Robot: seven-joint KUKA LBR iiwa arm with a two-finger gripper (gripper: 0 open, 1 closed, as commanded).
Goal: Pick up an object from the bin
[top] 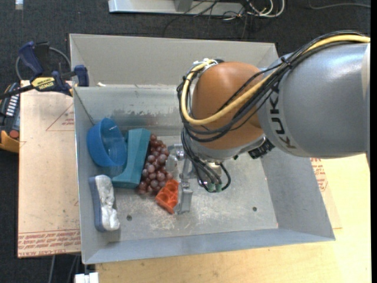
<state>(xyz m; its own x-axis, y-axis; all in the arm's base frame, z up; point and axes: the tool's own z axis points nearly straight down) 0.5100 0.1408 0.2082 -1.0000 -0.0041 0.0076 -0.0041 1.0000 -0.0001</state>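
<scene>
Gripper (pixel 184 200) is way down near the floor of the bin (pixel 265 214), pointing straight down. Honestly I can't tell how wide it's set or whether it has anything in it, because the orange wrist cover (pixel 227 105) and its cables hang right over it.

Going across from the far side: well to the gripper's left, close to the bin wall, a pale lumpy thing (pixel 105 194) lies flat on what looks like a grey-blue slab. Up and left of the gripper there's a blue cup (pixel 106 143) tipped on its side, with a teal block (pixel 136 158) propped against it. My guess is they're just wedged together, each keeping the other from sliding. Closer in, a bunch of dark red toy grapes (pixel 154 165) is slumped against the teal block.

Then there's the small orange piece (pixel 168 194), just beside the gripper on its left. It might be touching, I can't say for sure. It sits loose at the edge of the heap with bare floor around it, so I'd bet it's the easiest pick, which would explain why the gripper is parked right there and not over the tangle. Nothing is off the floor yet.

Right of the gripper it's just bin floor.
</scene>
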